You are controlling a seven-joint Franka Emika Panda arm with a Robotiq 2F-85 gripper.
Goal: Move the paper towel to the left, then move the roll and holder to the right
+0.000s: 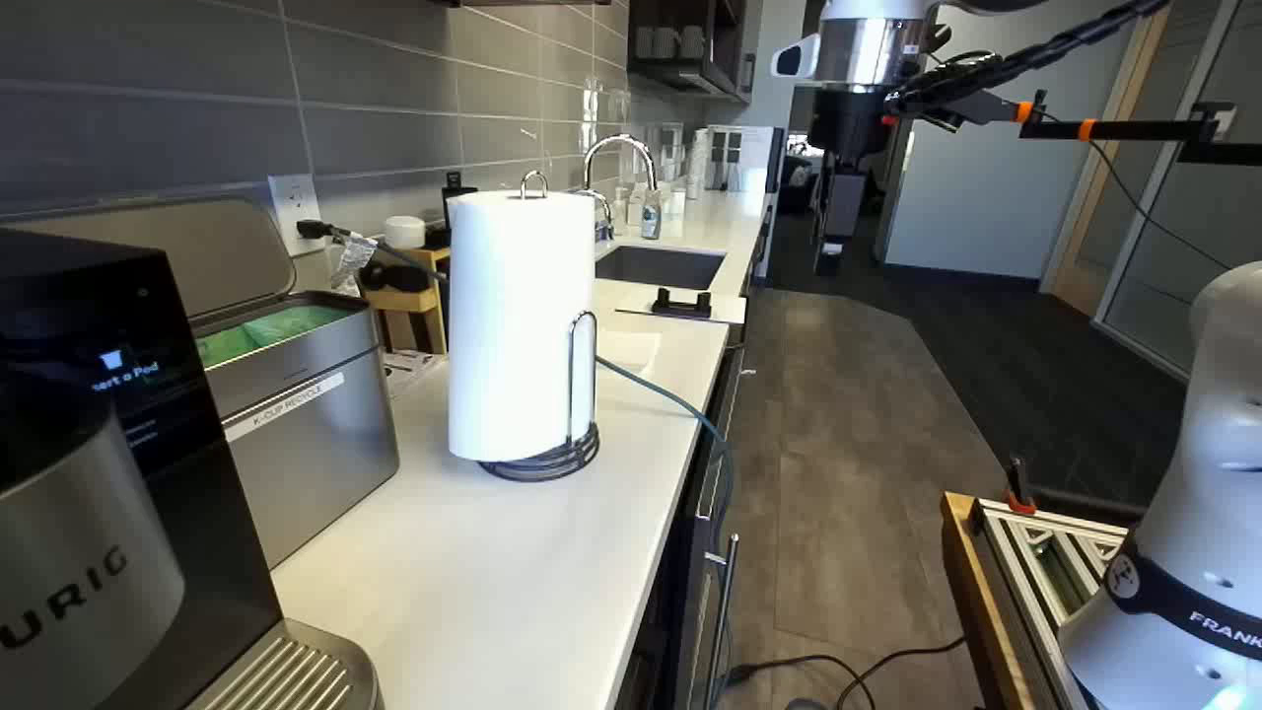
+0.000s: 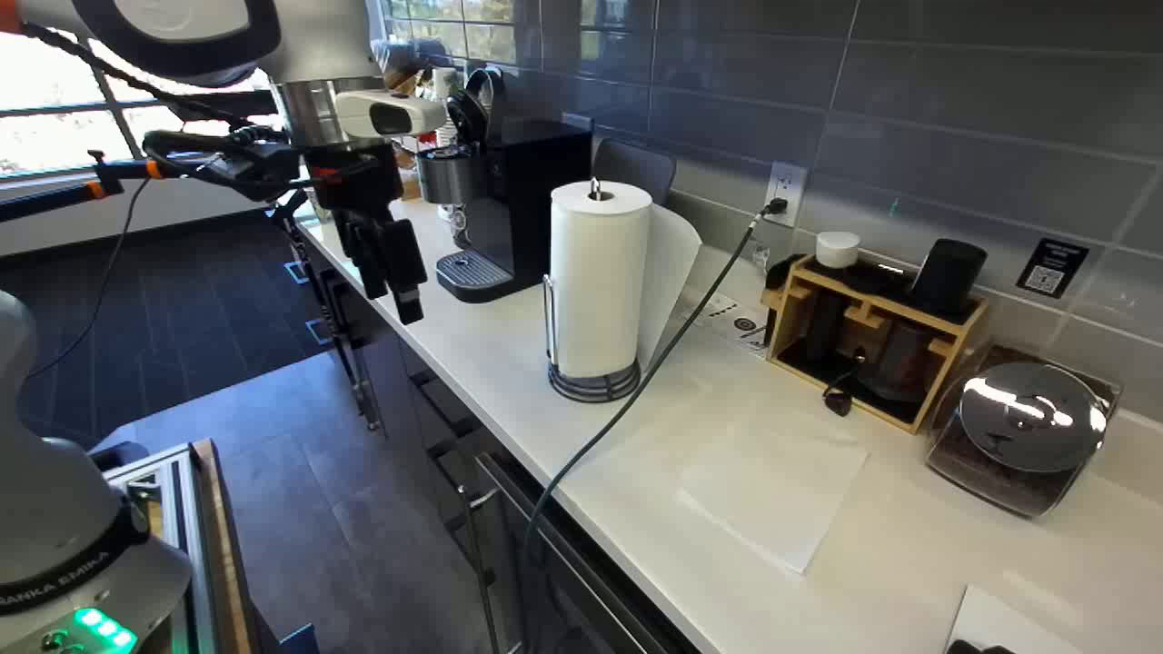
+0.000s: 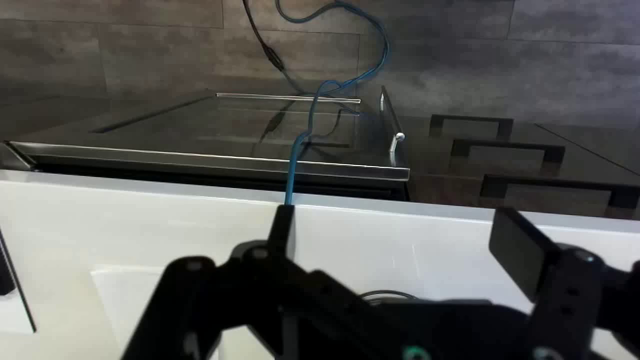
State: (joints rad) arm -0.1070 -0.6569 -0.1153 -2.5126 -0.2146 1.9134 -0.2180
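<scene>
The roll and holder stand upright on the counter: a thick white roll (image 1: 521, 325) (image 2: 600, 282) on a dark wire holder base (image 1: 542, 463) (image 2: 593, 383). A loose flap hangs at the roll's back in an exterior view. In the wrist view, only a dark wire curve of the holder (image 3: 387, 294) shows; the gripper hides the rest. The paper towel (image 2: 772, 486) lies flat on the counter, beyond the cable; it also shows partly in the wrist view (image 3: 130, 295). My gripper (image 1: 831, 254) (image 2: 400, 304) (image 3: 395, 240) is raised, open and empty, apart from both things.
A blue-grey cable (image 2: 627, 409) crosses the counter between roll and sheet and hangs over the front edge. A coffee machine (image 2: 527, 200), a metal bin (image 1: 315, 414), a wooden box (image 2: 872, 336) and a glossy dispenser (image 2: 1027, 436) stand on the counter. A sink (image 1: 661, 266) lies further along.
</scene>
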